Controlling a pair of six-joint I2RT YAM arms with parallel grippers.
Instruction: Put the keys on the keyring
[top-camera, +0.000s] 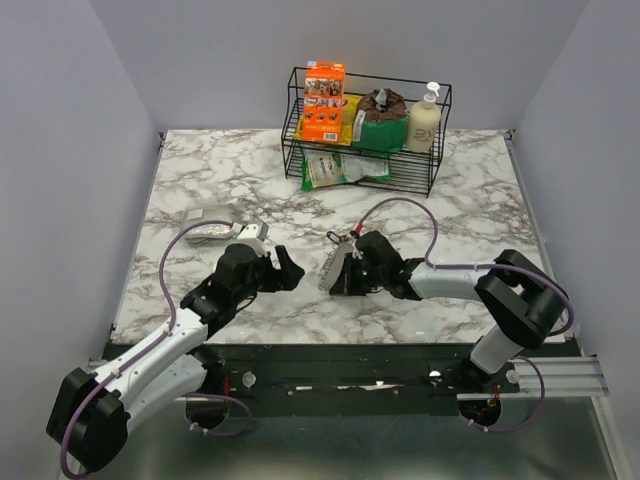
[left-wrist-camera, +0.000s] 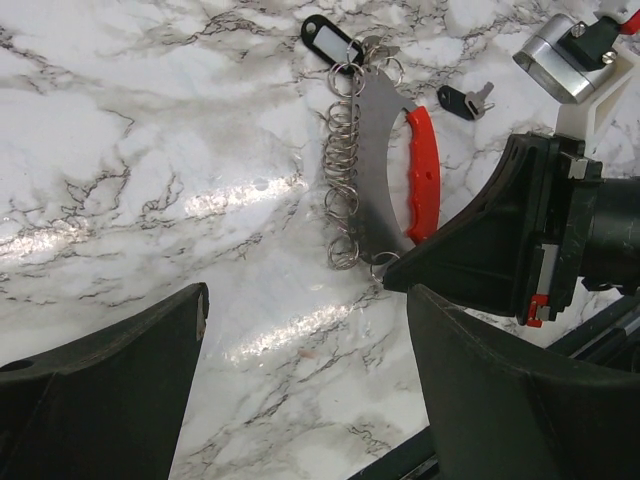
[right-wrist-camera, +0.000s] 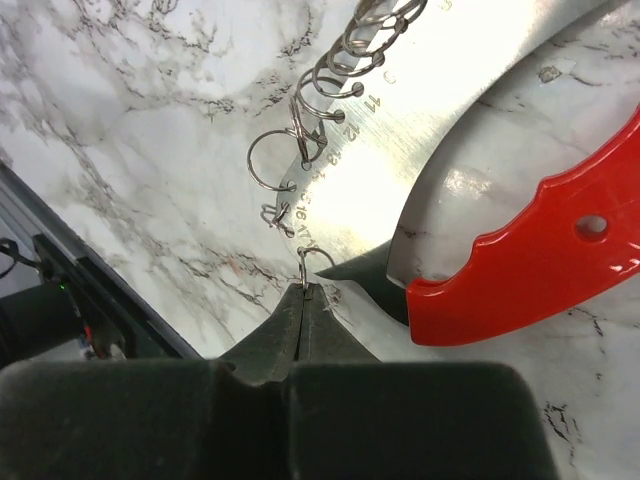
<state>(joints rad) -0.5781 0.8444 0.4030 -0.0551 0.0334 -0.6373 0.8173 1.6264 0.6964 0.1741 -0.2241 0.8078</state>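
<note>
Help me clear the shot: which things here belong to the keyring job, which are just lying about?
Job: silver metal plate with red handle and wire rings; small black-headed silver key; right gripper, shut on an end ring.
Lying about: black wire rack with orange box, green bag, cream pump bottle; flat pale packet, table left.

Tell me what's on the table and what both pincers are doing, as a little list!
tool: flat silver metal plate with a red plastic handle, on the white marble table
rings: row of silver wire rings along the plate's edge
left pincer: open, empty, above the table
right pincer: shut on the end ring
tag: black plastic tag at the plate's other end
</note>
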